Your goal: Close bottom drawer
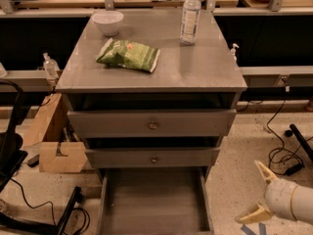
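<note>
The grey cabinet [151, 70] has three drawers. The bottom drawer [152, 199] is pulled far out; its long plain grey tray runs to the lower edge of the camera view, and its front panel and knob are cut off below. The middle drawer front [153, 158] and the top drawer front [152, 124] are each slightly out. My gripper [255, 190] is at the lower right, beside the drawer's right wall and apart from it, above the floor. Its two cream fingers [264, 171] are spread open and hold nothing.
On the cabinet top are a white bowl [108, 22], a green snack bag [128, 55] and a clear water bottle [190, 17]. A cardboard box [56, 136] and black chair legs [29, 214] are at left. Black cables [283, 153] lie on the floor at right.
</note>
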You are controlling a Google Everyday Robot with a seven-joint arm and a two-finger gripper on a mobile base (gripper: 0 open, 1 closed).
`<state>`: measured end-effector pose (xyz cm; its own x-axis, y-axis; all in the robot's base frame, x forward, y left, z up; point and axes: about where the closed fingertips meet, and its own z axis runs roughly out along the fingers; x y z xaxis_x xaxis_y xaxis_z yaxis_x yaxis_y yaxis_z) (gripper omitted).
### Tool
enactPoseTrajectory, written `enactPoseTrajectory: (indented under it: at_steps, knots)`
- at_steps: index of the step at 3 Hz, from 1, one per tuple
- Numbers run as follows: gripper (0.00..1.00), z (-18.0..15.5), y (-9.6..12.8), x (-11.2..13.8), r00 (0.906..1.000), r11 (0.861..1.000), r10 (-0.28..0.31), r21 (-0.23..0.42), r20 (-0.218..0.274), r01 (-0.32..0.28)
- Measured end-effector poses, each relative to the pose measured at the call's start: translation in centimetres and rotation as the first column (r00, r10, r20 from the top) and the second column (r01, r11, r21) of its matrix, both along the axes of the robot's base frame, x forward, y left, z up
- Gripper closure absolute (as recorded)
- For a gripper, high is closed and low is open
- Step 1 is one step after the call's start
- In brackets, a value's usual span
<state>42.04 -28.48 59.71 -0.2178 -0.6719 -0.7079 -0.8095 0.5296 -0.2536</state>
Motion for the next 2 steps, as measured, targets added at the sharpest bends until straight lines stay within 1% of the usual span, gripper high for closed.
enactPoseTrajectory:
  at_steps: [1, 2]
  knots:
    - [0.00, -5.16, -1.18, -0.84, 1.0000, 1.000, 0.004, 0.000, 0.001, -0.004]
    - [0.00, -5.17, -1.14, -0.84, 1.0000, 1.000, 0.005, 0.001, 0.001, -0.005]
